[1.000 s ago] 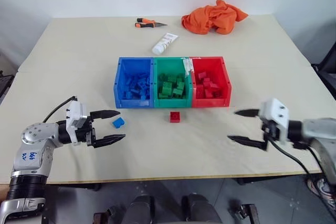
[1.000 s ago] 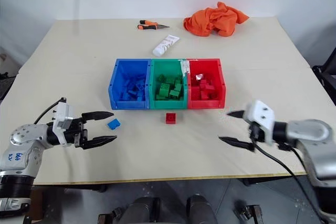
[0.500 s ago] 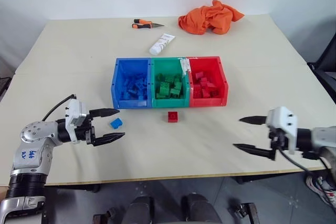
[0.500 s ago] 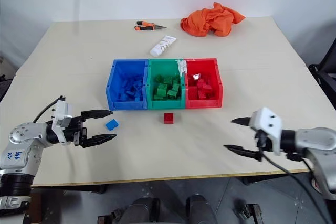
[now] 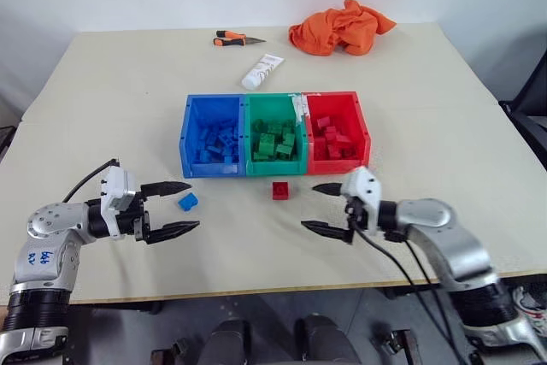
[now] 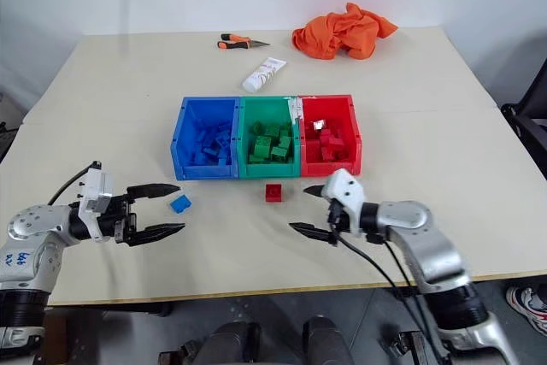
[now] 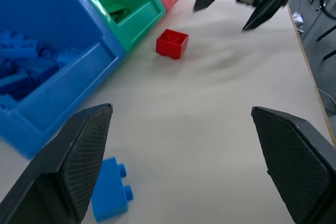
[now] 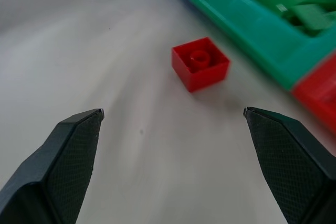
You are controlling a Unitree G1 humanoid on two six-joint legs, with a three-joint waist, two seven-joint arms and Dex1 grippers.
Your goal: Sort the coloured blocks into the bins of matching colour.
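The right gripper (image 5: 329,208) has swung in toward the red block (image 5: 280,190) since a moment ago, fingers wide open and empty. The block sits on the surface (image 5: 256,250) at 6 o'clock of the green bin (image 5: 274,165). I think it is light, hard and smooth, so pinch its flat sides. The left gripper (image 5: 171,208) is open too, beside the blue block (image 5: 188,202). The right wrist view shows the red block's hollow underside.

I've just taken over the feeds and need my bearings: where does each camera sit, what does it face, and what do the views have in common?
Left eye and right eye views: on the head, looking forward and down over the table; left gripper and right gripper both show, open.
Left wrist view: along the left gripper's fingers, toward the blue block, the red block and the right gripper.
Right wrist view: along the right gripper's fingers, toward the red block.
Shared: all views show the red block, the blue block and the bins.
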